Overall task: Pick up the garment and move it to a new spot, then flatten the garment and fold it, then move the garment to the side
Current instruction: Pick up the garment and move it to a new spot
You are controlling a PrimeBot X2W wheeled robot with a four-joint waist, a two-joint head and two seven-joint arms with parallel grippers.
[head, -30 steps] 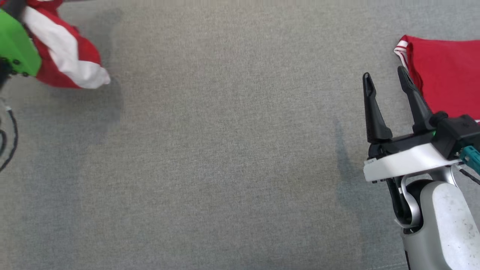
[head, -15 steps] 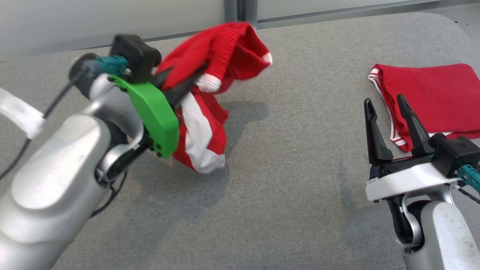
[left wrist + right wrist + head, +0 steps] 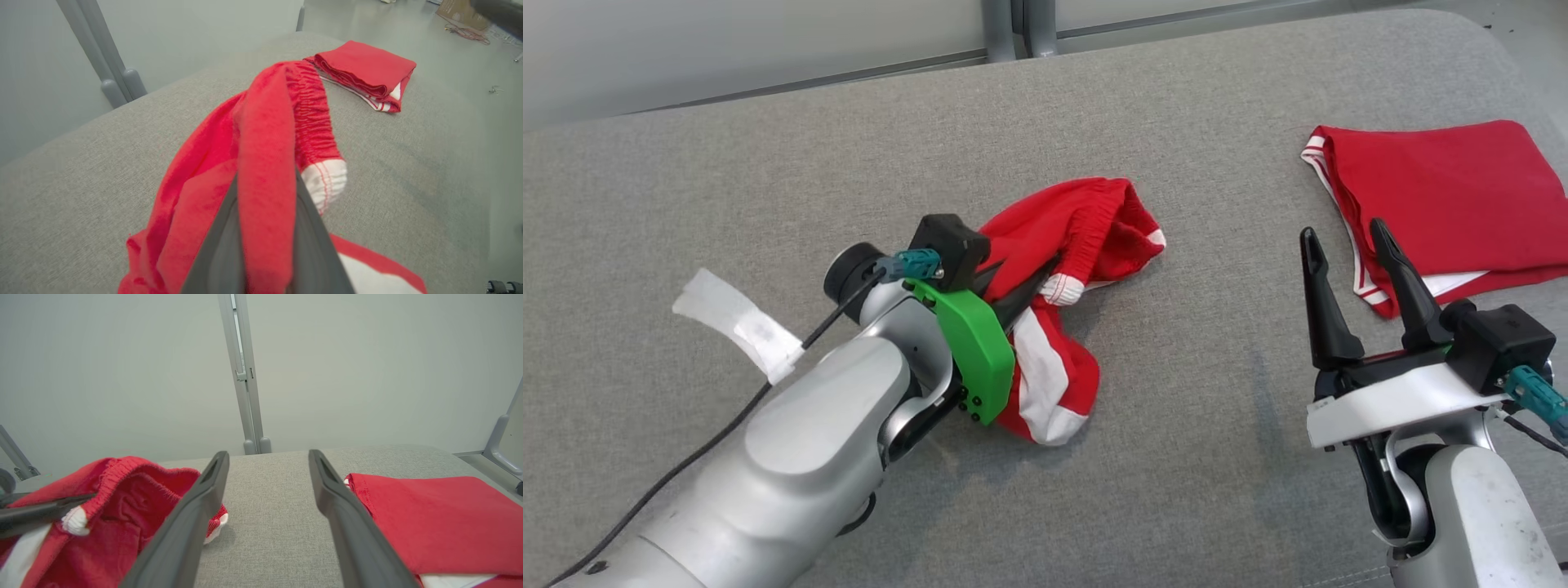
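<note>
Drooping soft and light, the garment [image 3: 1086,233] lies bunched on the bench [image 3: 768,180] well left of the folded red cloth [image 3: 1437,188], left tool [image 3: 266,177] clamped on a fold by its waistband [image 3: 1098,204], likely the surest hold; right tool [image 3: 1343,229] gapes empty.

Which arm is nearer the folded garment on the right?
Right. The right arm holds its open jaws at the near-left edge of the folded garment; the left arm is well off to its left, jaws shut on the crumpled garment.

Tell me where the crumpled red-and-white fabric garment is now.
Head view, left of centre: the crumpled red-and-white garment is pinched in the left gripper over the grey fabric surface, left of the folded red garment.
</note>
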